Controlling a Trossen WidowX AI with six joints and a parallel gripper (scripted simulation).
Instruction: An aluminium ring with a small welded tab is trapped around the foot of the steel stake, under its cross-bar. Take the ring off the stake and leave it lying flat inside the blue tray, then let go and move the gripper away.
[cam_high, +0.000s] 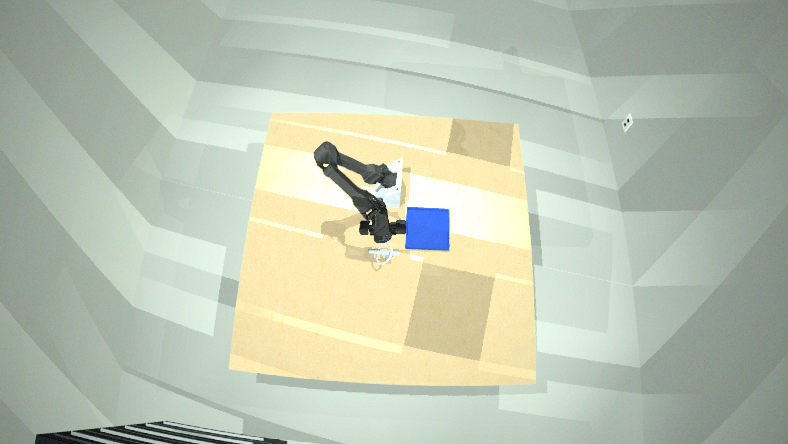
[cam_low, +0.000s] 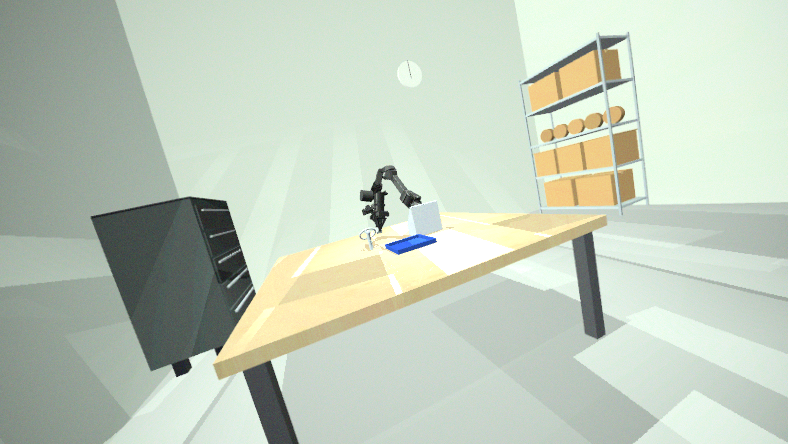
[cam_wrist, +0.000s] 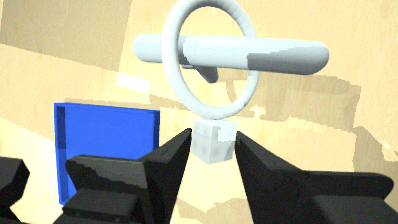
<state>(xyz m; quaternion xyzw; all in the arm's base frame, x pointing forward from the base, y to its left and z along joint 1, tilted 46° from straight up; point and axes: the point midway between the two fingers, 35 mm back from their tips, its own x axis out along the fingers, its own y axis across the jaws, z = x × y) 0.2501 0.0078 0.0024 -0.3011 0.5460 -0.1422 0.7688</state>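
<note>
The aluminium ring is tilted, up at the height of the stake's cross-bar. In the wrist view, the ring's left side passes over the bar and its right side passes beneath it, so the bar runs through the ring. The short post shows below the bar. My gripper points down and is shut on the ring's pale block-like tab. The blue tray is beside the stake and holds nothing that I can see.
The wooden table carries the arm, stake and tray. The arm's pale base plate stands behind the tray. A dark drawer cabinet and a shelf rack with boxes stand away from the table.
</note>
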